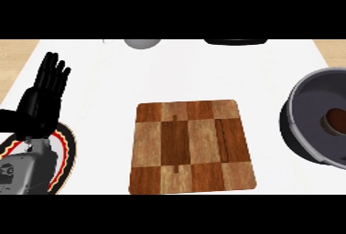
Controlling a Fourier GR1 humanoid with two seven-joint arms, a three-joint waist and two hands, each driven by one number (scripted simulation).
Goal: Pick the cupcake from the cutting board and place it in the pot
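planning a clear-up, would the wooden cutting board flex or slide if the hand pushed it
The cutting board is probably stiff: it looks like a solid block of joined wood. Lying flat on the smooth white counter, it would likely slide rather than tip. Nothing rests on it now.

The wooden cutting board (192, 146) lies flat in front of me at the middle of the white counter, a patchwork of light and dark brown blocks, its top bare. The grey pot (307, 98) stands at my right, well apart from it, holding the brown cupcake (334, 121) inside.
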